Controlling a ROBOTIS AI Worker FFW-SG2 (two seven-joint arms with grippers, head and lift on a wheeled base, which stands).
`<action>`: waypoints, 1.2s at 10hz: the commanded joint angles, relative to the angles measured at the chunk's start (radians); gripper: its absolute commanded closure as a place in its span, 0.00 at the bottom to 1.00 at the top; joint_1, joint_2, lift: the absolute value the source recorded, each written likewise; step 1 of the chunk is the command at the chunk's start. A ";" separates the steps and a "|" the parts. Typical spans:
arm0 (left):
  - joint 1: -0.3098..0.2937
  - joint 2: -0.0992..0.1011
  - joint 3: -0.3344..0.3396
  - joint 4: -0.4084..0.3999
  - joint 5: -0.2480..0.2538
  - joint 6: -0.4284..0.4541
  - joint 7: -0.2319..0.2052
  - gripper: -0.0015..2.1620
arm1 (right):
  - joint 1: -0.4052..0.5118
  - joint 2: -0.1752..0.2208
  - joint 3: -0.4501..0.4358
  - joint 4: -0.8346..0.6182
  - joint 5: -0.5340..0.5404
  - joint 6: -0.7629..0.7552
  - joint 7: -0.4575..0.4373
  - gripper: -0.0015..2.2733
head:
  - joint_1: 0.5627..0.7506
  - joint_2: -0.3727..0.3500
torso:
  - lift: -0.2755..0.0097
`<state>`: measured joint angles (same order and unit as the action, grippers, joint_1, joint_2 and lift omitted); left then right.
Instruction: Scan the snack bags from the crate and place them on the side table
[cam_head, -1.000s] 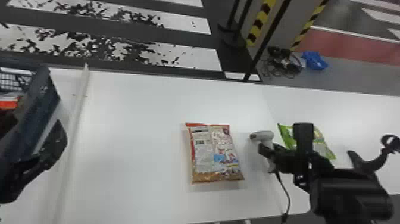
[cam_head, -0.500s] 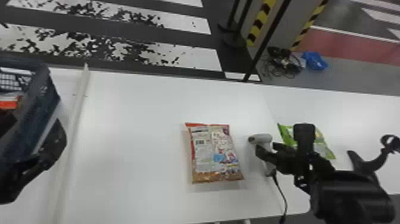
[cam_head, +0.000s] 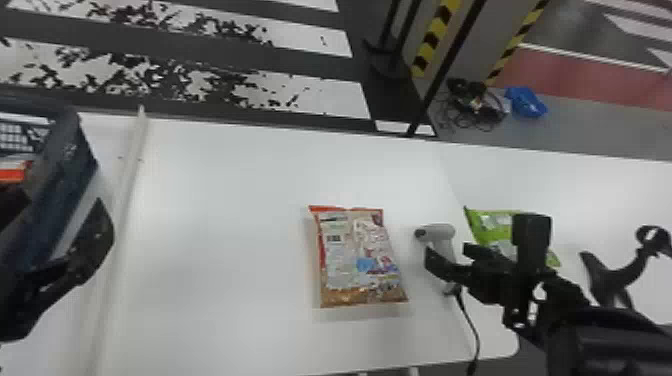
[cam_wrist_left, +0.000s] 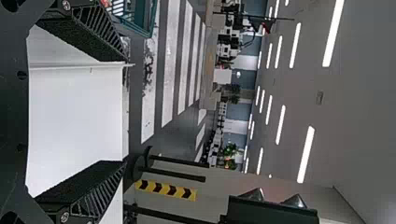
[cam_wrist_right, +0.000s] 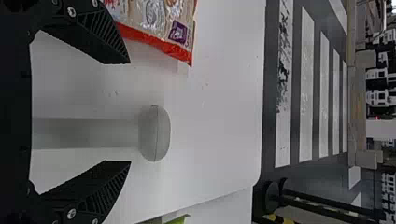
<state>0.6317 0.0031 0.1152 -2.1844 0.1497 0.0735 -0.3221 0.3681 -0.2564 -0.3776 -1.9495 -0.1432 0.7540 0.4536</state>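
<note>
My right gripper (cam_head: 445, 267) is at the scanner (cam_head: 439, 232), right of the red-edged snack bag (cam_head: 357, 257) lying flat on the white table. In the right wrist view the gripper (cam_wrist_right: 130, 112) stands open, the scanner's grey handle (cam_wrist_right: 88, 133) between its fingers and its rounded head (cam_wrist_right: 155, 133) beyond the tips. The same snack bag (cam_wrist_right: 154, 23) lies beside one finger. A green snack bag (cam_head: 492, 227) rests on the side table, partly behind the right arm. At far left my left gripper (cam_head: 102, 220) is beside the dark crate (cam_head: 60, 165); in the left wrist view the gripper (cam_wrist_left: 126, 111) is open and holds nothing.
A raised white strip (cam_head: 122, 210) runs along the table near the crate. Something orange (cam_head: 12, 172) shows inside the crate. The scanner's black cable (cam_head: 472, 325) hangs over the front edge. A black curved object (cam_head: 617, 275) is at the right.
Between the earlier frames and now, the scanner has shifted slightly left relative to the first frame, and the right gripper's fingers have moved a little around it. The left arm and the bags have stayed put.
</note>
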 joint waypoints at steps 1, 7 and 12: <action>0.000 -0.006 -0.002 0.000 -0.001 0.003 0.000 0.04 | 0.011 0.002 -0.017 -0.025 -0.073 0.071 0.050 0.06 | 0.70 0.17 | 0.64; 0.003 -0.006 -0.003 0.002 -0.001 0.003 0.000 0.04 | -0.040 -0.007 0.052 0.027 -0.073 0.193 0.163 0.06 | 0.70 0.28 | 0.64; 0.014 -0.006 -0.002 0.002 -0.001 -0.010 -0.005 0.04 | -0.064 -0.017 0.137 0.066 -0.009 0.218 0.206 0.27 | 0.70 0.34 | 0.64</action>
<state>0.6442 0.0031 0.1128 -2.1835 0.1488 0.0692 -0.3261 0.3097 -0.2693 -0.2531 -1.8931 -0.1700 0.9716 0.6563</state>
